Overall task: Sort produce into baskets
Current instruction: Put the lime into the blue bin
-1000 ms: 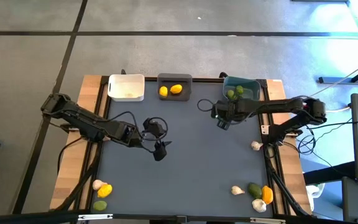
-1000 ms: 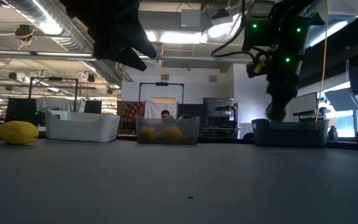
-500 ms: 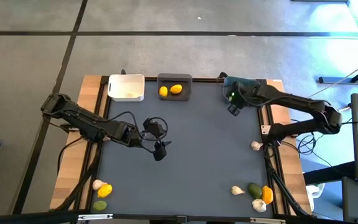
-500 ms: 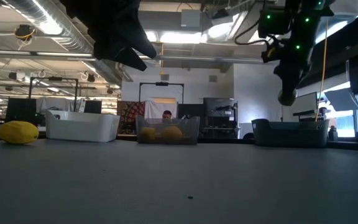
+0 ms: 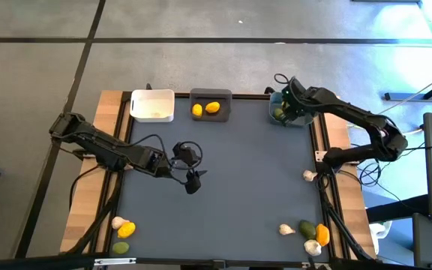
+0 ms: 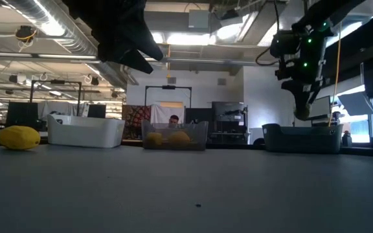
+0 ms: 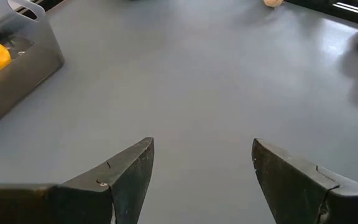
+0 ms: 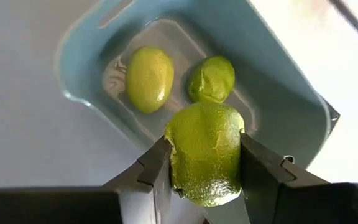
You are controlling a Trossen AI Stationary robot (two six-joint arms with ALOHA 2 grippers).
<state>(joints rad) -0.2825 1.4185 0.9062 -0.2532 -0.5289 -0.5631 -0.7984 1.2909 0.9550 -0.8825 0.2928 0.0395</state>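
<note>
Hanging over the teal bin (image 8: 278, 99), right gripper (image 8: 205, 163) jaws pinch a lime (image 8: 205, 152); only its wrist view shows two limes (image 8: 149, 79) inside. Left gripper (image 7: 197, 168) jaws open, empty, mid-worktop (image 7: 197, 74).

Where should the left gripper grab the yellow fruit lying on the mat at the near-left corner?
Across its short middle, coming straight down. The yellow fruit lies on its side, an oval. A whitish bulb touches it on one side and a green fruit sits close by, so set the fingers on the two free flanks. The left gripper is open over bare mat.
</note>
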